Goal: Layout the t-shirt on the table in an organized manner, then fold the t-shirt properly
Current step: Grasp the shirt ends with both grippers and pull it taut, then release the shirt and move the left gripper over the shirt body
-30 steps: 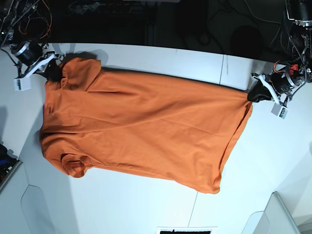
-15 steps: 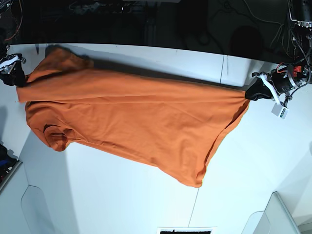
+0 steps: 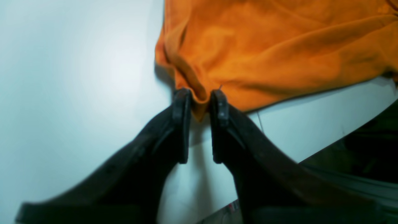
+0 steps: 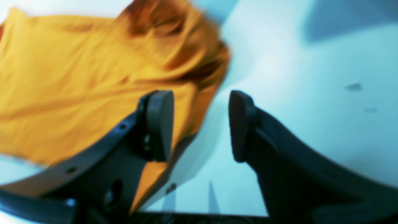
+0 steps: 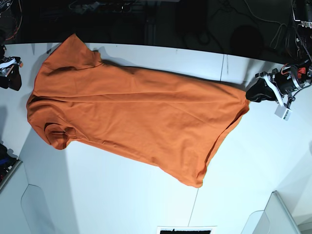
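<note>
Layout: shirt spread but skewed, both grippers letting go

T-shirt (image 5: 136,117) lay flat across the table (image 5: 122,209), collar end at scene left, hem end at scene right. Body ran diagonally, from far left down to the near hem corner (image 5: 195,181).

Right gripper (image 4: 199,96) sat at scene left with fingers released: jaws wide, nothing between them. Orange cloth lay beside and under one finger. In the base view it stood just clear of the shoulder edge.

Left gripper (image 3: 200,93) sat at scene right by the far hem corner (image 3: 199,107). Jaws were parted with a visible gap, and that corner poked loosely between the pads. Could not tell if the pads touched the cloth; it did not look clamped.

Judged step: end of the spread, release before squaring up.

To do it well:
- Left gripper would need to open fully and back off toward scene right, low and straight, so the corner was not dragged or flipped.
- Near sleeve (image 5: 56,136) looked curled under itself. It wanted pulling out flat before any fold.
- Far sleeve (image 5: 73,48) reached toward the table's far edge, so shifting the shirt nearer seemed wise.
- Hem edge slanted. Near corner needed tugging toward scene right to line up with the far one.
- Regrasps should pinch corners only, both layers together, to avoid fresh wrinkles.

Risk: a snagged corner on retreat would undo the spread.
</note>
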